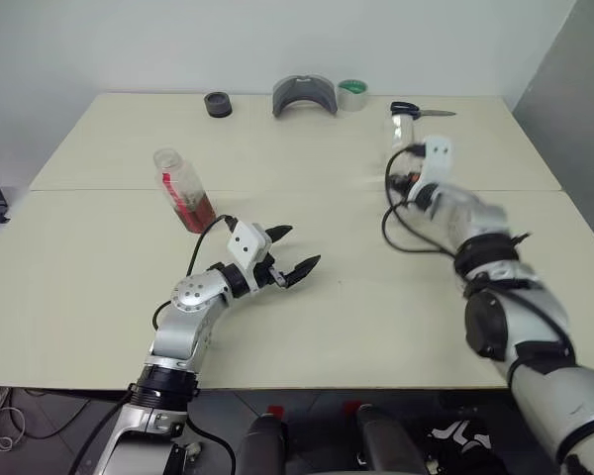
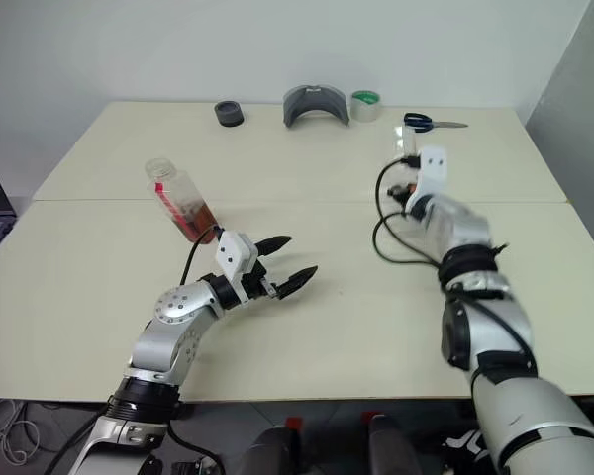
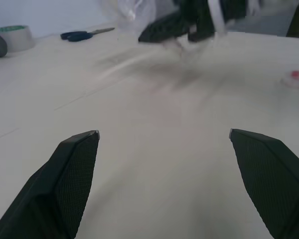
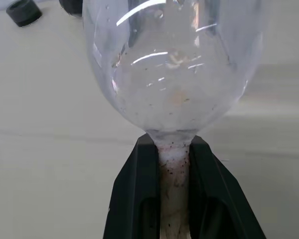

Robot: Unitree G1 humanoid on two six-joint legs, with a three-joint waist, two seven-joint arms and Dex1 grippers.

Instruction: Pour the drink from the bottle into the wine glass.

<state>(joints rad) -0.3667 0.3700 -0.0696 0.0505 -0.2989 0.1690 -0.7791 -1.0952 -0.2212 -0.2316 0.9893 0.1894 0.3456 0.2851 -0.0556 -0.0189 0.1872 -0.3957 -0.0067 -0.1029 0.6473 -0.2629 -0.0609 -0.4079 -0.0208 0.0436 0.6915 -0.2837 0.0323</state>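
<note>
looking down over the table (image 1: 307, 327), we saw the right gripper (image 4: 172, 149) clamped on the stem of the wine glass (image 4: 172, 64), fingers tight either side just under the bowl, which looked empty. we noted the left gripper (image 1: 295, 252) hanging low over the tabletop, jaws wide apart and holding nothing. the bottle (image 1: 182, 188) stood uncapped beyond it, upright, with the drink (image 1: 193, 210) pooled in its lower part. we logged scissors (image 1: 416, 110), tape roll (image 1: 352, 94) and a black cap (image 1: 218, 104) along the far edge.
</note>
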